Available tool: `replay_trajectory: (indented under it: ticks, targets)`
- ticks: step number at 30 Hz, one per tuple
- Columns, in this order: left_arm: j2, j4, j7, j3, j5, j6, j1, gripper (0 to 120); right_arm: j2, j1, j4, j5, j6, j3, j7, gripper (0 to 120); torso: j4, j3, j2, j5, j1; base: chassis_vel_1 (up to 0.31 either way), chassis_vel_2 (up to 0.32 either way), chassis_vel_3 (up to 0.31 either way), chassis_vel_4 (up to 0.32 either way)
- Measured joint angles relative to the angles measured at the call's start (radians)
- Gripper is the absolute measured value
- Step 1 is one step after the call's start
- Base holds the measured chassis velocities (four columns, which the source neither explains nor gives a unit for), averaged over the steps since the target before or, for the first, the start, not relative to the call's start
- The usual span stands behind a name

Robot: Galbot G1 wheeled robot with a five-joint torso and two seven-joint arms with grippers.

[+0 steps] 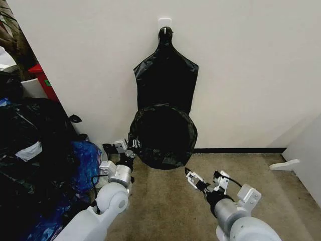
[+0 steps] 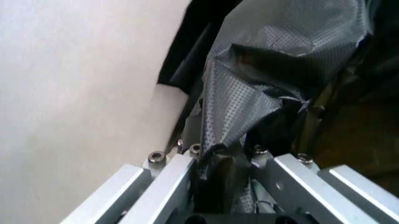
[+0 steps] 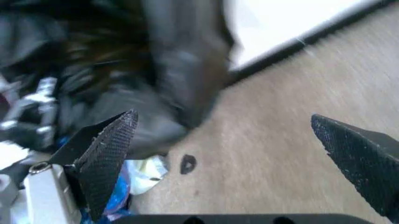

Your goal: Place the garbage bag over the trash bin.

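The garbage bag (image 1: 163, 134) is stretched into a round, glossy black shape low against the wall. The trash bin is hidden beneath it. My left gripper (image 1: 134, 146) is at the bag's left edge. In the left wrist view that gripper (image 2: 218, 156) is shut on a crinkled fold of the garbage bag (image 2: 262, 74). My right gripper (image 1: 192, 178) hovers over the carpet just below and right of the bag. In the right wrist view it (image 3: 231, 149) stands wide open with nothing between its fingers, and the bag (image 3: 168, 79) lies blurred ahead.
Flat black bags (image 1: 166, 75) hang from a white wall hook (image 1: 164, 22) right above the bag. A heap of stuffed black bags (image 1: 30, 145) and a blue bag (image 1: 85, 160) crowd the left. A white object (image 1: 284, 164) lies on the carpet at right.
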Motion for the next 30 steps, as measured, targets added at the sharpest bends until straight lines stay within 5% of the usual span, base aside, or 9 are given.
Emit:
replay_trajectory:
  ticks: [10, 30]
  targets:
    - [-0.013, 0.026, 0.049, 0.063, 0.133, -0.065, -0.004, 2, -0.072, 0.137, 0.000, -0.060, 0.056, -0.100, -0.308, 100, 0.0001, 0.000, 0.000, -0.0001, 0.000, 0.000, 0.000, 0.000, 0.000]
    - [-0.015, 0.016, 0.085, 0.065, 0.161, -0.084, -0.006, 2, -0.036, 0.245, -0.179, -0.081, 0.000, -0.184, -0.150, 95, 0.0001, 0.000, 0.000, -0.0002, 0.000, 0.000, 0.000, 0.000, 0.000]
